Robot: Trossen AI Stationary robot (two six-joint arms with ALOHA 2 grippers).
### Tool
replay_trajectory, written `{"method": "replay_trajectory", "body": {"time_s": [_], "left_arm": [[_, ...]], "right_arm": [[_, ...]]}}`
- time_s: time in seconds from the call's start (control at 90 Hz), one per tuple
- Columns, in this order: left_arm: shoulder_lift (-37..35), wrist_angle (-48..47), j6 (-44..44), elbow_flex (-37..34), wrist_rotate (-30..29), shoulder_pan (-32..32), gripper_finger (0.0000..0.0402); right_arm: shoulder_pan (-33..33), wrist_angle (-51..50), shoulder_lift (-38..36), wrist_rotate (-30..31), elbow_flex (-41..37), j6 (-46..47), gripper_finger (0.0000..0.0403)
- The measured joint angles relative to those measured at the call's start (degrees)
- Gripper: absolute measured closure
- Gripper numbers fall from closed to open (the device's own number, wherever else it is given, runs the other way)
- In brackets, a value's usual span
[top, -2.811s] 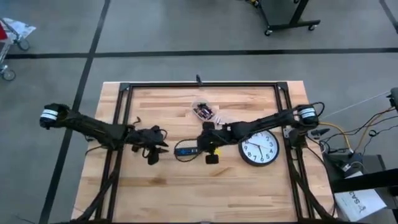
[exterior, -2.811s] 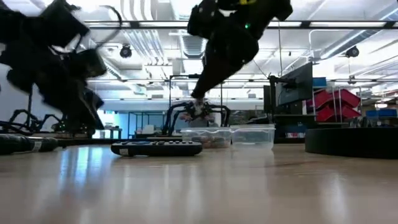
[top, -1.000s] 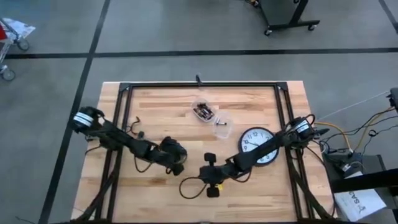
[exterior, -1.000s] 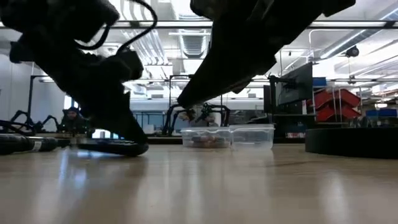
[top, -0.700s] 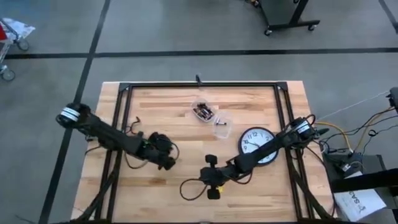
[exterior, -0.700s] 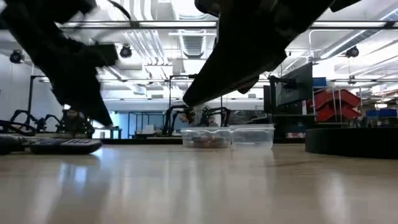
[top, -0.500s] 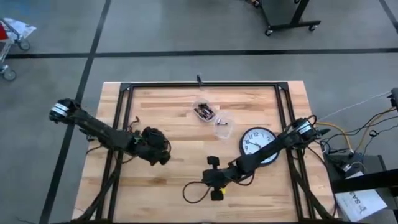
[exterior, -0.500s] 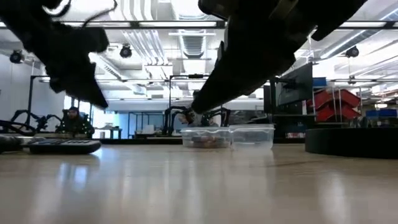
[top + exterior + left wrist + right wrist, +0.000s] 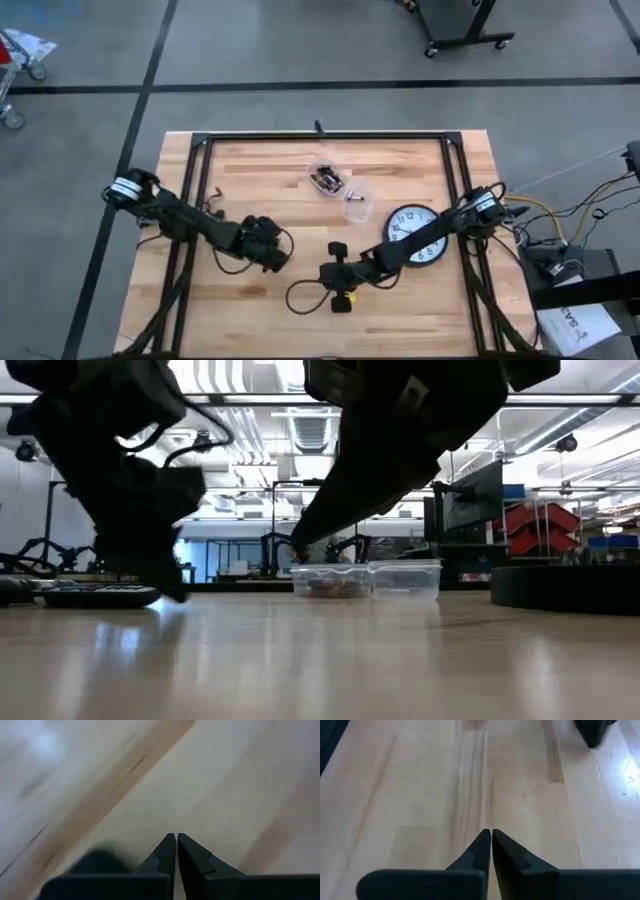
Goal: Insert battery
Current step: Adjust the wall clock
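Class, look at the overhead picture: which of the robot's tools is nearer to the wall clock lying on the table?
The right tool. It sits just off the clock's lower-left edge, its arm crossing the clock face. The left tool is farther away toward the table's left side.

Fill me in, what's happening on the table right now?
Neither arm holds anything. The left claw and the right claw are both shut and empty over bare wood near the table's front. The remote control lies flat by the left arm. The clear container of batteries and the wall clock sit untouched. No battery has been picked up.
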Motion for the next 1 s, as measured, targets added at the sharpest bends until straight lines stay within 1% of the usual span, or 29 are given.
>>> {"method": "replay_trajectory", "body": {"time_s": [0.067, 0.156, 0.222, 0.311, 0.378, 0.422, 0.533, 0.678, 0.822, 0.911, 1.0], "left_arm": [[0.34, -5.08, -3.54, 1.83, 1.08, -1.59, 0.0401], [-1.01, -15.35, -8.81, 3.35, 2.69, -4.20, 0.0401], [-2.14, -19.79, -13.27, 4.89, 4.32, -6.14, 0.0401], [-3.50, -28.05, -17.87, 6.29, 4.86, -8.30, 0.0402], [-4.40, -26.85, -19.36, 6.83, 4.40, -9.50, 0.0401], [-5.15, -25.45, -19.29, 6.68, 2.07, -9.73, 0.0401], [-5.09, -14.53, -16.57, 4.55, -3.31, -8.80, 0.0401], [-2.34, -6.42, -13.73, 1.51, -4.26, -4.96, 0.0401], [-0.10, -5.25, -11.63, 1.04, -5.45, -3.06, 0.0402], [-0.03, -8.33, -12.46, 1.04, -6.85, -2.76, 0.0402], [-1.09, -15.69, -15.18, 1.04, -7.38, -2.71, 0.0401]], "right_arm": [[0.10, -0.06, 0.03, -0.02, -0.02, 0.00, 0.0403], [0.33, -0.18, 0.04, -0.27, 0.02, -0.05, 0.0403], [0.42, -0.71, -0.13, -0.48, 0.02, -0.89, 0.0403], [0.46, -1.70, -0.83, -0.52, 0.04, -2.65, 0.0403], [0.24, -3.04, -1.68, -0.40, 0.04, -3.08, 0.0403], [-0.02, -2.65, -2.16, -0.26, 0.13, -3.38, 0.0403], [-1.04, -3.52, -2.49, -0.05, 0.11, -4.33, 0.0403], [-2.11, -3.43, -2.48, -0.06, 0.11, -4.37, 0.0403], [-2.32, -3.38, -2.27, -0.02, 0.03, -4.48, 0.0403], [-2.34, -2.81, -2.27, -0.04, 0.01, -4.63, 0.0403], [-2.38, -3.07, -2.27, 0.02, 0.00, -5.91, 0.0403]]}}
